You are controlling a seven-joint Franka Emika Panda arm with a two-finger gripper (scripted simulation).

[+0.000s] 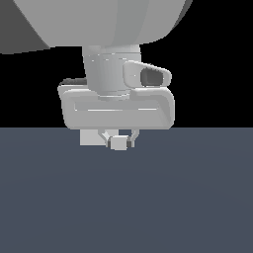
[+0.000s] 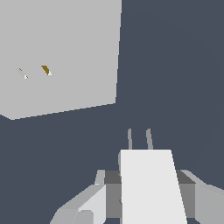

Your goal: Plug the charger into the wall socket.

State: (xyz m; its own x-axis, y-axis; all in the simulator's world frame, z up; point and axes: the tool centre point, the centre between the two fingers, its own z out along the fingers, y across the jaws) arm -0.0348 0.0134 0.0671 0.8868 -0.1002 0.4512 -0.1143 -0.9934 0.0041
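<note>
Charger (image 2: pixel 151 183) is clamped between the hand (image 1: pixel 119 141) fingers, prongs (image 2: pixel 149 139) forward; wall socket (image 2: pixel 65 48) is seen at 11 o'clock of it, apart, unplugged

You see a pale grey arm with smooth, matte, rounded shells; its large upper link (image 1: pixel 99 22) fills the exterior view's top. A short cylindrical wrist (image 1: pixel 111 69) carries a rounded side housing with a dark oval recess (image 1: pixel 150 76). Beneath sits a wide, rounded-rectangular hand block (image 1: pixel 118 108) with an inset panel outline. The light grey two-finger gripper (image 1: pixel 118 139) shows darker grey inner pads (image 2: pixel 113 177) in the wrist view.
</note>
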